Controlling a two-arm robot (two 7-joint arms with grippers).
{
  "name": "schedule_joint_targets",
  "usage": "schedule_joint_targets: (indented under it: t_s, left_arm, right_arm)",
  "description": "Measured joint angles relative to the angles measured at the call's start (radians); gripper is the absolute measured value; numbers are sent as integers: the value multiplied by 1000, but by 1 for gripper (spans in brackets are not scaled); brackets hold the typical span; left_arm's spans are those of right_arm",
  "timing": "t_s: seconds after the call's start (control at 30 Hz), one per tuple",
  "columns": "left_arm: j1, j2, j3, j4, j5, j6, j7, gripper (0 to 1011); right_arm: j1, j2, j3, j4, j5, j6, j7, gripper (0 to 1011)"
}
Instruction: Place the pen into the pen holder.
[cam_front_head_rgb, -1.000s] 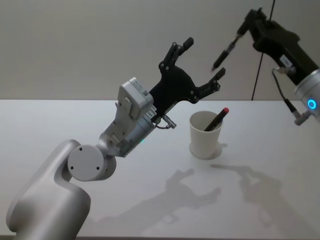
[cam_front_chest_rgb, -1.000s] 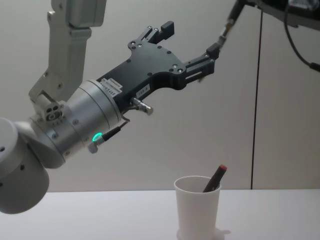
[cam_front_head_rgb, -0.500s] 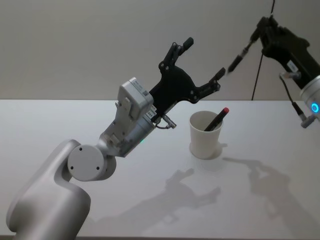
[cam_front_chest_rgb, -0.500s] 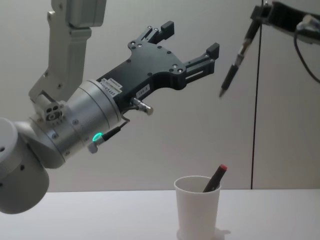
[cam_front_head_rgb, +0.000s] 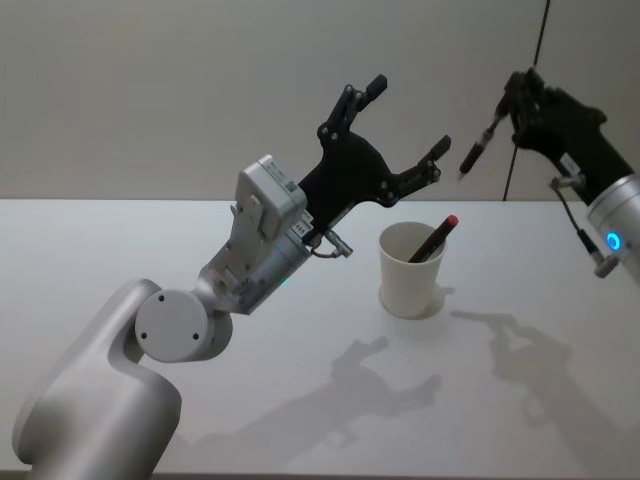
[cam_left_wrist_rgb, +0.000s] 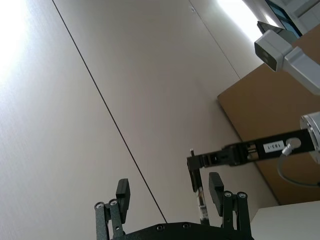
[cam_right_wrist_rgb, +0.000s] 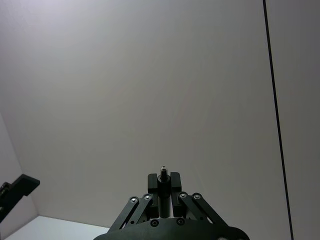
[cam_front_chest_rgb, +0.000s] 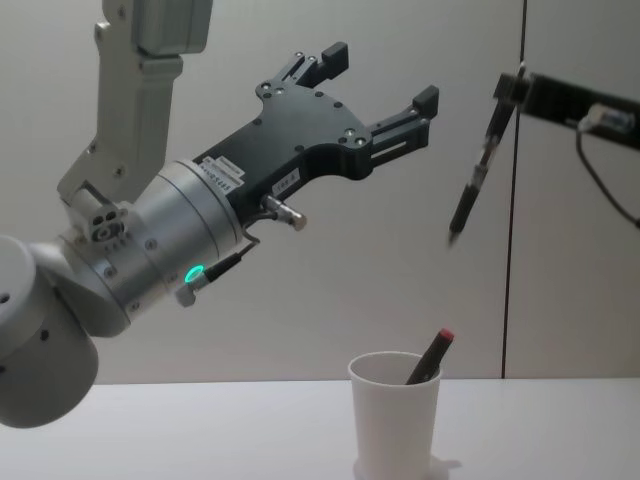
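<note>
Reaching in from three o'clock in the head view, right gripper clamped on the top end of a dark pen, raised high above the table. Pen hanging tilted, tip down toward seven o'clock, well above and at about one o'clock from the pen holder. Seen end-on in the right wrist view, pen pinched between the closed fingers. Left gripper held aloft at eleven o'clock from the cup, wrist angled up toward one o'clock, fingers spread wide and grasping nothing. Standing upright mid-table, white cup with a red-capped pen leaning inside toward one o'clock. Lower part of that pen hidden inside the cup; cup base cut off at six o'clock in the chest view.
</note>
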Motion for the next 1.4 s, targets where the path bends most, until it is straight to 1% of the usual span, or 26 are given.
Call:
schedule_joint_targets:
  t_s: [0.2, 0.33, 0.53, 1.0, 1.27, 1.3, 1.4]
  left_arm:
    - [0, 0, 0, 0, 0, 0, 0, 1004]
    - [0, 0, 0, 0, 0, 0, 0, 1004]
    - [0, 0, 0, 0, 0, 0, 0, 1004]
    - [0, 0, 0, 0, 0, 0, 0, 1004]
    - [0, 0, 0, 0, 0, 0, 0, 1004]
    - [0, 0, 0, 0, 0, 0, 0, 1004]
    - [0, 0, 0, 0, 0, 0, 0, 1004]
  right_arm:
    - [0, -5, -14, 50, -53, -43, 13, 132]
    - [3, -10, -20, 74, -74, -65, 19, 132]
    - [14, -24, -35, 139, -110, -114, 34, 132]
    - [52, -59, -61, 279, -144, -204, 67, 132]
    - [77, -79, -76, 361, -172, -250, 75, 132]
    - [77, -79, -76, 361, -172, -250, 75, 132]
    - [86, -86, -81, 391, -183, -265, 75, 132]
